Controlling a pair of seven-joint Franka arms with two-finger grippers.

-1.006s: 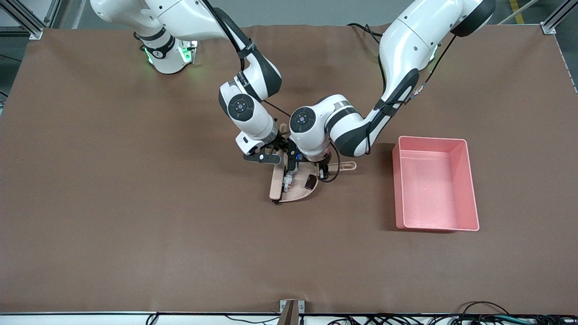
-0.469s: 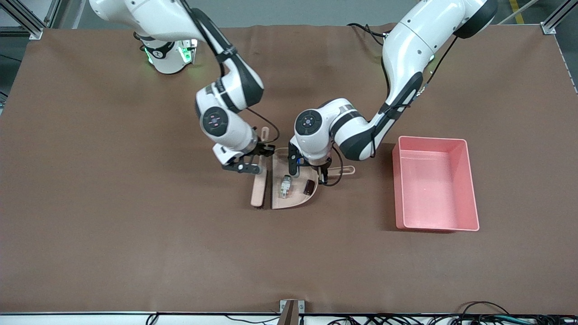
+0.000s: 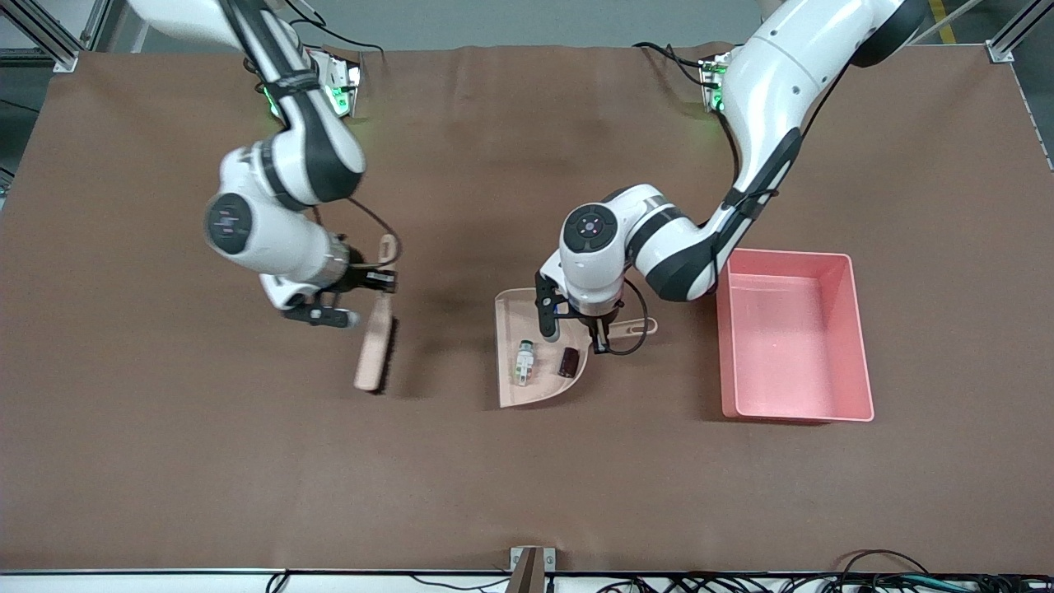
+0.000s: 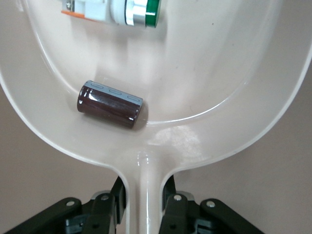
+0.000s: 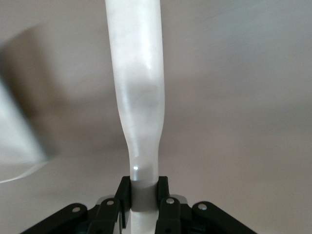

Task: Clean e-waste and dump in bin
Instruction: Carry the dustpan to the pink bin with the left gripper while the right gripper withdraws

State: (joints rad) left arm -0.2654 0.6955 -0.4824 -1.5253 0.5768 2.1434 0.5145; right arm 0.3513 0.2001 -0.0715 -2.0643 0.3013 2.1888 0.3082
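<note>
The e-waste lies in the beige dustpan [image 3: 512,315]: a white part [image 3: 524,363] with an orange patch and a dark cylinder-like part [image 3: 568,361]. In the left wrist view the dark part [image 4: 109,104] rests near the back wall of the dustpan [image 4: 204,63], and the white part [image 4: 112,9] shows at the frame's edge. My left gripper [image 3: 594,328] [image 4: 145,204] is shut on the dustpan's handle. The pink bin [image 3: 856,338] stands beside the dustpan, toward the left arm's end. My right gripper [image 3: 380,284] [image 5: 143,200] is shut on the brush handle [image 5: 136,97].
The beige brush [image 3: 372,350] hangs from my right gripper over bare brown table, well apart from the dustpan, toward the right arm's end. Cables run along the table edge nearest the front camera.
My right arm has swung the brush off the dustpan's mouth and away toward the right arm's end. The dustpan has shifted slightly toward the front camera, with both parts inside it.
</note>
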